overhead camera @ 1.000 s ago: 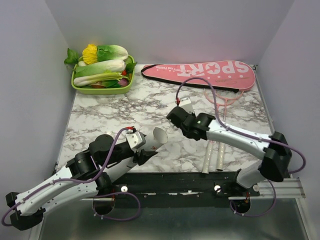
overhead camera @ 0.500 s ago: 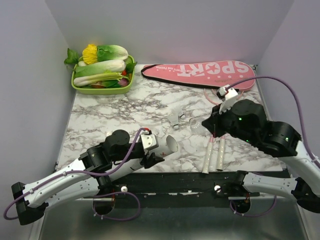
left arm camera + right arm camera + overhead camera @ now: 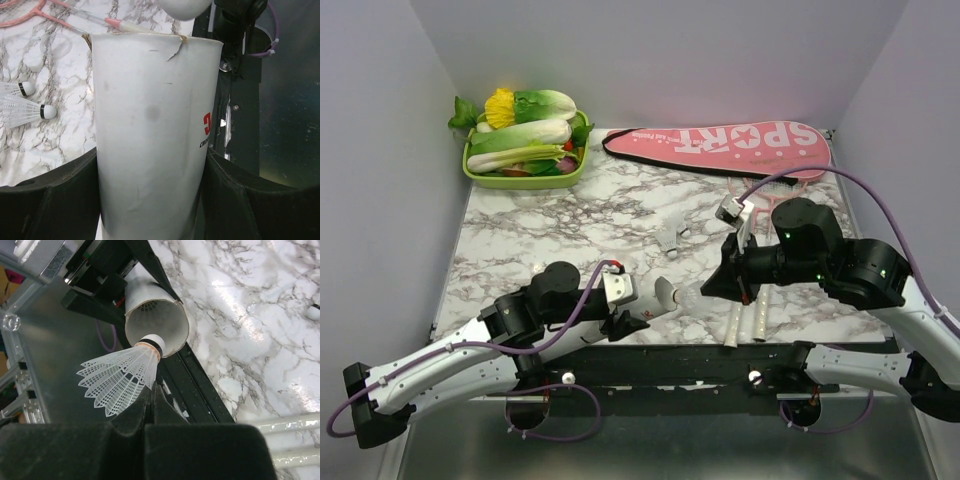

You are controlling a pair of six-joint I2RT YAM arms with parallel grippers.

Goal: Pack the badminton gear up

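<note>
While the left gripper [image 3: 623, 312] clasps the tube [image 3: 665, 294], the right gripper [image 3: 713, 286] reaches across high, pinched tight on a shuttlecock [image 3: 120, 381]. The right wrist view shows its tip at the tube's mouth.

The tube [image 3: 155, 140] runs off at 6 o'clock in the left wrist view. The right arm [image 3: 840, 265] covers part of the rackets [image 3: 731, 325].
</note>
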